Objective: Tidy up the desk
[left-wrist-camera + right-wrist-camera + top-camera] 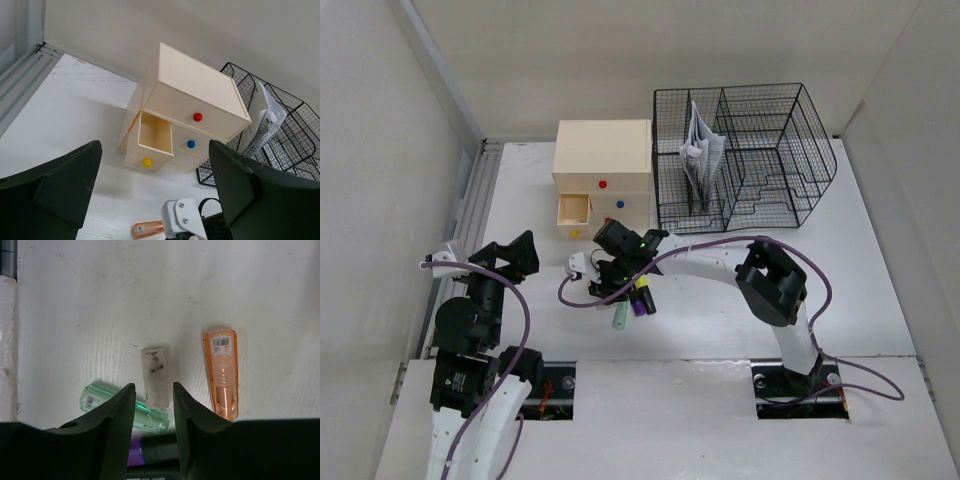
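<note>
Right tool [153, 390] perhaps straddles eraser [155, 375].

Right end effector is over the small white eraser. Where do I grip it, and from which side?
Grip the eraser across its two long sides, mid-length, coming straight down. It lies flat on the desk, a narrow block roughly lined up with the right end effector's open gap. The green tube crowds its near end, so keep off that end.

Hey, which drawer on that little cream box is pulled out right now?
The drawer with the yellow knob is pulled out, with its inside showing. The red-knob drawer and the blue-knob drawer both sit flush and shut.
</note>
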Robot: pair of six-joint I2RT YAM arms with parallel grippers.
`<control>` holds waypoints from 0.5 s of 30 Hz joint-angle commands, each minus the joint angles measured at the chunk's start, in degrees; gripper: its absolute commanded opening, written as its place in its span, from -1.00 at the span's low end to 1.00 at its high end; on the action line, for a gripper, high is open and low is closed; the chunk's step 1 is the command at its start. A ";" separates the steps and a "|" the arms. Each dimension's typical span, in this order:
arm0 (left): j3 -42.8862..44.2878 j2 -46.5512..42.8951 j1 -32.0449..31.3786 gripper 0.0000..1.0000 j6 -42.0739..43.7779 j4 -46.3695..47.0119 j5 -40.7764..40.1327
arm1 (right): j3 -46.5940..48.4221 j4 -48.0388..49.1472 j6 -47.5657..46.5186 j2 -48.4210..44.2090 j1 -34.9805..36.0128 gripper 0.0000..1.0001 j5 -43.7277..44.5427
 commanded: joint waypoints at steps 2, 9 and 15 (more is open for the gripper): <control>1.23 -0.55 -0.30 0.72 0.17 1.65 0.25 | -0.92 2.03 0.63 0.52 1.39 -0.16 -0.22; 1.23 -0.55 -0.30 0.72 0.17 1.65 0.25 | -2.68 3.88 0.63 1.75 2.63 -0.16 3.38; 1.23 -0.55 -0.30 0.72 0.17 1.65 0.25 | -4.18 7.39 1.85 2.36 4.39 -0.16 10.85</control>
